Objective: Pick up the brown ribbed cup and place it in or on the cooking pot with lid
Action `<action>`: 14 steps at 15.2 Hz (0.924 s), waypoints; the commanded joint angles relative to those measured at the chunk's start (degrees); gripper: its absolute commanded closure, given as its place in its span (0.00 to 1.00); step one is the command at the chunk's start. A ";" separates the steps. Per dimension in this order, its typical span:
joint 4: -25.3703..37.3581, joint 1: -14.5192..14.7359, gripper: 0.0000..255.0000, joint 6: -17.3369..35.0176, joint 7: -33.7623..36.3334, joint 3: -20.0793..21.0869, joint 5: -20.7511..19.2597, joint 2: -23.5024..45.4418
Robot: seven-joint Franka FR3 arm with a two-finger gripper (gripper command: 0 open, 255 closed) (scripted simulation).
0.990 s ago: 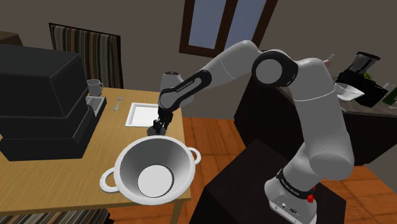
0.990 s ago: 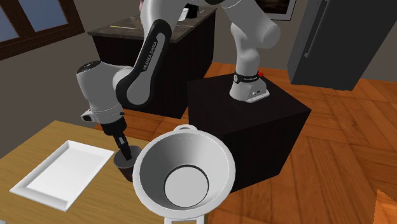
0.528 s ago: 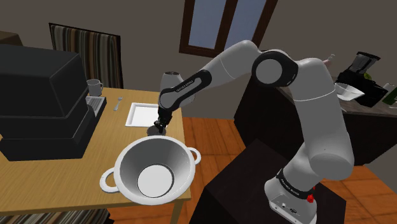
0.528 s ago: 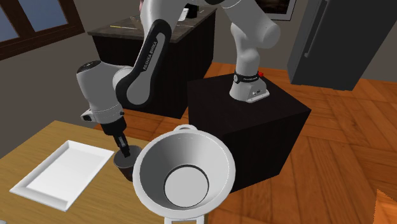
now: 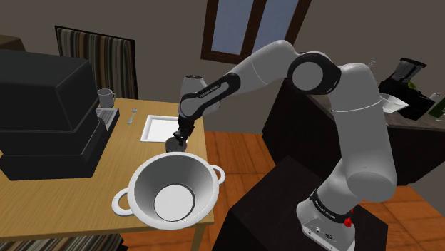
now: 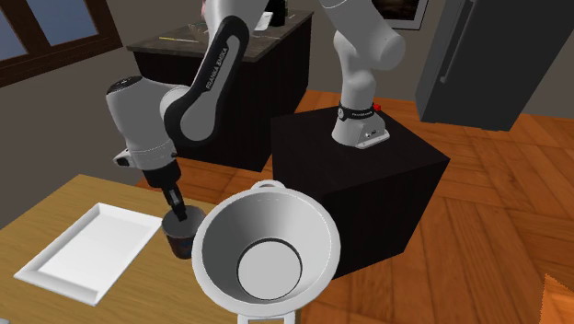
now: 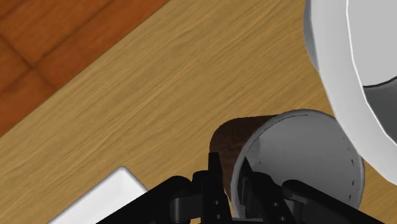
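The brown ribbed cup [image 7: 234, 132], grey inside, stands upright just beyond the rim of the big white cooking pot [image 5: 145, 169], near the table's edge. My black gripper [image 5: 179, 136] comes down on it from above. It is shut on the cup's wall, one finger inside and one outside, as the wrist view shows [image 7: 229, 173]. In the second exterior view the cup [image 6: 177, 237] hangs under the gripper [image 6: 176, 217], right beside the pot [image 6: 219, 224]. The pot is open, wide and two-handled, and I see no lid on it. The pot's white rim [image 7: 331, 60] lies close beside the cup.
A white rectangular tray [image 5: 158, 128] lies on the wooden table just past the cup. A large black machine [image 5: 46, 114] fills the shoulder view's left, with a grey mug [image 5: 105, 96] and a utensil [image 5: 131, 116] near it. The black stand [image 5: 285, 207] sits beyond the table's edge.
The fingers have closed on the cup's wall. The forearm and hand have since risen a little, and the cup has come up slightly with them.
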 commanded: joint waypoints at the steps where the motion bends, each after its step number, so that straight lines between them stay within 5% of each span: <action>1: 0.17 0.08 1.00 -1.14 0.14 0.24 0.11 -1.24; 14: 0.13 -0.29 1.00 -7.81 0.78 0.58 0.39 -8.00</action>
